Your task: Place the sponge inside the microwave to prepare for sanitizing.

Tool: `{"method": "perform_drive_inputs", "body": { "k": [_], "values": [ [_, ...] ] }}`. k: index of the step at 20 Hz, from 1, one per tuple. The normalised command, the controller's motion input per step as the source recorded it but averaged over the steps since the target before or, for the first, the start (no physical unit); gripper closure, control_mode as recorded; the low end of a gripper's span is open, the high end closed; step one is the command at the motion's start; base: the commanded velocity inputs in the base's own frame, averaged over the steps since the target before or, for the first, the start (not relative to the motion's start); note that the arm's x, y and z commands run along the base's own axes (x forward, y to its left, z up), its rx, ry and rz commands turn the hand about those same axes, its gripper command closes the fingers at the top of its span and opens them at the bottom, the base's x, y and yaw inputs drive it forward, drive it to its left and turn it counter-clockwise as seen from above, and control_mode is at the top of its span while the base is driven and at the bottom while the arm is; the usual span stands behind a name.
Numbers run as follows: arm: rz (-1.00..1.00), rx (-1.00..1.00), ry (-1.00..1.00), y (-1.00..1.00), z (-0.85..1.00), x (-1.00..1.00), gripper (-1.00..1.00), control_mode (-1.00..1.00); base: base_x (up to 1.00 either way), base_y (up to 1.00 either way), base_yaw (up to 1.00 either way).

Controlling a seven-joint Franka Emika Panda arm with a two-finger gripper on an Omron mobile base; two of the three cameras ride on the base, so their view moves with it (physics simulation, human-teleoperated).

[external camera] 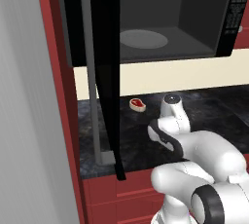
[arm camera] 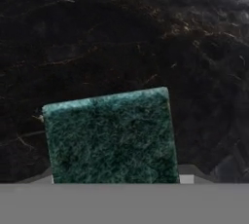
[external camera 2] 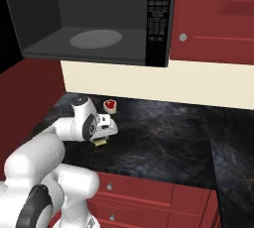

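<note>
End effector low over the sponge, its fingers seemingly pinching the block's sides on the dark tabletop.
Likely light, soft and squashy; a gentle side grip should do. The microwave stands open above, the steak piece nearby.

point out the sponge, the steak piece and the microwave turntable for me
sponge [arm camera: 111, 138], hand view, middle of its green top
steak piece [external camera: 137, 104], left base view, its red centre
turntable [external camera 2: 95, 39], right base view, middle of the round plate on the microwave floor
</note>
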Motion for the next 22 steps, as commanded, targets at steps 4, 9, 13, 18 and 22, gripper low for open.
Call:
{"method": "perform_drive_inputs", "body": {
  "k": [4,9,13,18,22],
  "values": [
    [-0.42,0.1,-0.04,-0.01,0.88,-0.04,1.0,-1.0,0.0,0.0,0.0],
    [-0.38,0.08,0.0,0.0,1.0,-0.1,1.0,-1.0,0.0,0.0,0.0],
    [-0.23,0.03,0.0,0.0,1.0,-0.08,1.0,-1.0,0.0,0.0,0.0],
    [-0.15,0.14,0.0,0.0,1.0,-0.34,1.0,-1.0,0.0,0.0,0.0],
    [-0.01,0.08,-0.04,0.0,0.91,-0.55,1.0,-1.0,0.0,0.0,0.0]
  ]
}}
